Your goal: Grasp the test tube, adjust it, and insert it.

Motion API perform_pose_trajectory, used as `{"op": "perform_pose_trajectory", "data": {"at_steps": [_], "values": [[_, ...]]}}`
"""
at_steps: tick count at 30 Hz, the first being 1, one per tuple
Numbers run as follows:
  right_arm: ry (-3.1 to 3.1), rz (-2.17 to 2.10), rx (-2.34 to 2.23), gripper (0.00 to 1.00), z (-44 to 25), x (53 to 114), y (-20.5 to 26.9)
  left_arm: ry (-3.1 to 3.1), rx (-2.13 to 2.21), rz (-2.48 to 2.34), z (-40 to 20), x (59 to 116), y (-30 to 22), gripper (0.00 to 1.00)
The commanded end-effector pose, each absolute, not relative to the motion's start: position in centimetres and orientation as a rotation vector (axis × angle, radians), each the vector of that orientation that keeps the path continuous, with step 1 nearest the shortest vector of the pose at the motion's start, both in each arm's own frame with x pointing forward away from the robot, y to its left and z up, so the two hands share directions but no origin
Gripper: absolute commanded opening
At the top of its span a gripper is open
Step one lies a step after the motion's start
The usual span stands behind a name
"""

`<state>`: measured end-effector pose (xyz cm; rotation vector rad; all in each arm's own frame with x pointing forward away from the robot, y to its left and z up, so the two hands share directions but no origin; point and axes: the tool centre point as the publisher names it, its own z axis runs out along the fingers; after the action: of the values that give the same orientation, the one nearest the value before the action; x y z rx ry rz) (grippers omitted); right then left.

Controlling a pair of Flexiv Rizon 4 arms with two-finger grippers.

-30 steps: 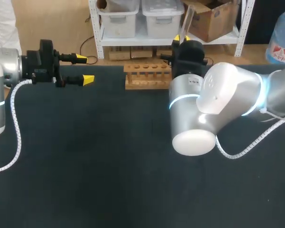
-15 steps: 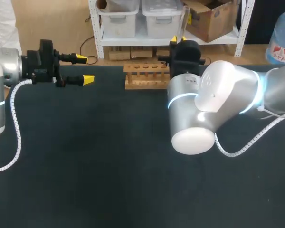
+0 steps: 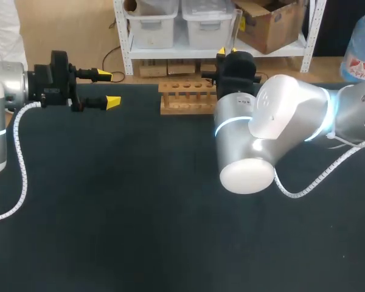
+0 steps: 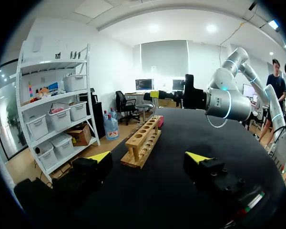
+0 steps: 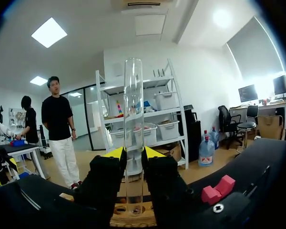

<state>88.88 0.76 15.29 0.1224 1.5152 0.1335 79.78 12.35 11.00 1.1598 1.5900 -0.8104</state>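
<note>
Two robot arms reach over a dark tabletop (image 3: 140, 213). Closest to the near edge is the big silver elbow of the right arm (image 3: 255, 140), which comes in from the right side and bends toward the far edge. Farther back, by the left edge, the left gripper (image 3: 108, 89) lies on its side with its yellow tips pointing at the rack. Its fingers are spread wide apart and nothing is between them. At the middle of the far edge sits a wooden test tube rack (image 3: 187, 97) with a row of round holes on top. The right gripper (image 3: 227, 50) is above the rack's right end, pinching a clear glass test tube (image 5: 133, 105) from two sides. The tube stands straight up, and most of it sticks out above the fingers. Its bottom end hangs just over the rack's holes; I cannot tell if it touches the wood. A small pink block (image 5: 217, 190) lies on the tabletop near the rack.
</note>
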Motion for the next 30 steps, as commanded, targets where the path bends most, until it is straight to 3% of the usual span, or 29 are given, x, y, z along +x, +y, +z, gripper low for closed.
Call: {"op": "perform_pose_trajectory", "data": {"at_steps": [1, 30], "values": [[1.482, 0.35, -0.105, 0.0, 15.1, 89.3, 0.5, 1.585, 1.156, -0.806, 10.9, 79.6, 12.4, 1.0], [1.502, 0.373, -0.076, 0.0, 13.4, 89.9, 0.6, 1.585, 1.156, -0.806, 10.9, 79.6, 12.4, 1.0]]}}
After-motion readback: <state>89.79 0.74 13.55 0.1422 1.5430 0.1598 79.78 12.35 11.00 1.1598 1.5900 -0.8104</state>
